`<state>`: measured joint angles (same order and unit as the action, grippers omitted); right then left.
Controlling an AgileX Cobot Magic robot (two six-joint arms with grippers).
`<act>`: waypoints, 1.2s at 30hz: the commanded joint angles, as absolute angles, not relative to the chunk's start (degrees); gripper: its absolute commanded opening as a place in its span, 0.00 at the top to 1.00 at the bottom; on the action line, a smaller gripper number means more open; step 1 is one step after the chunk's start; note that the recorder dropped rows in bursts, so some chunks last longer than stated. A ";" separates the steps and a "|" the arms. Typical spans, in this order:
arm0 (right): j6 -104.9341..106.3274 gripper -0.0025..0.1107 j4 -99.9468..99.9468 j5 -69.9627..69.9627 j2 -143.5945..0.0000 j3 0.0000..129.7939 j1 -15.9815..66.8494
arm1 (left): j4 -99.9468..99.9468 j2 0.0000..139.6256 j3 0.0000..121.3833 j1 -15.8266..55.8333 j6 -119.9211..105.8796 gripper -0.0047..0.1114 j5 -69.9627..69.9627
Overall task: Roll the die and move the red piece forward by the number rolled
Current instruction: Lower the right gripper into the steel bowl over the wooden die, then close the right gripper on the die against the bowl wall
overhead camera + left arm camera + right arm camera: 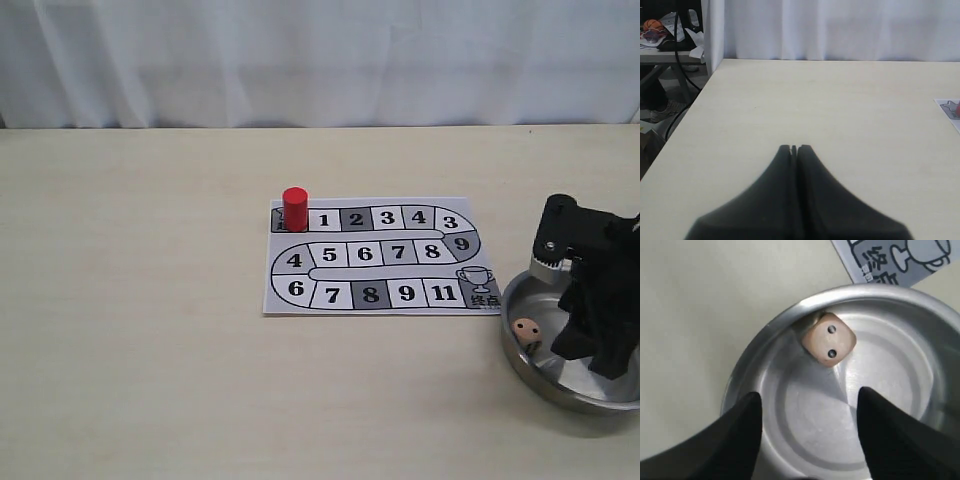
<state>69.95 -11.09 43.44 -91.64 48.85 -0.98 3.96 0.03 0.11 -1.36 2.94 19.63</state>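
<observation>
Die [527, 332] lies inside the steel bowl [522, 360], lower right of the ext. view, against the bowl's left inner wall, i.e. the side nearest the game board [277, 288]. In the right wrist view the die [829, 340] shows a 2-pip face to the cam, w/ the pip line running roughly up and down in that view. It's a cube, so no long axis to speak of.

Red piece [294, 209] stands upright, long axis vertical, on the grey start square at the board's upper left corner, just beside square 1. Well apart from die & bowl.

R gripper [595, 350] hangs over the bowl, jaws part open, nothing between them; die sits just beyond the fingertips [747, 415], not touching.

L gripper [794, 148] isn't seen in the ext. view; its own cam shows jaws pressed together, empty, over bare tan table [840, 110].
</observation>
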 commanded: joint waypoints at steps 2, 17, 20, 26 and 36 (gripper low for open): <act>72.44 0.50 -11.53 38.29 -95.01 49.30 -1.15 | 3.93 0.00 0.00 -1.36 3.26 0.96 18.93; 74.33 0.50 -11.53 32.78 -100.26 49.30 -1.15 | 3.83 0.00 0.00 -1.36 3.26 0.96 18.93; 74.33 0.50 -11.53 32.67 -100.39 49.30 -1.15 | 3.83 0.00 0.00 -1.36 3.26 0.96 18.93; 73.80 0.50 -11.06 28.81 -100.39 49.30 3.73 | 3.83 0.00 0.00 -1.36 3.26 0.96 18.93; 73.67 0.50 -11.06 28.80 -102.47 49.30 3.66 | 3.94 0.00 0.00 -1.36 3.26 0.96 18.93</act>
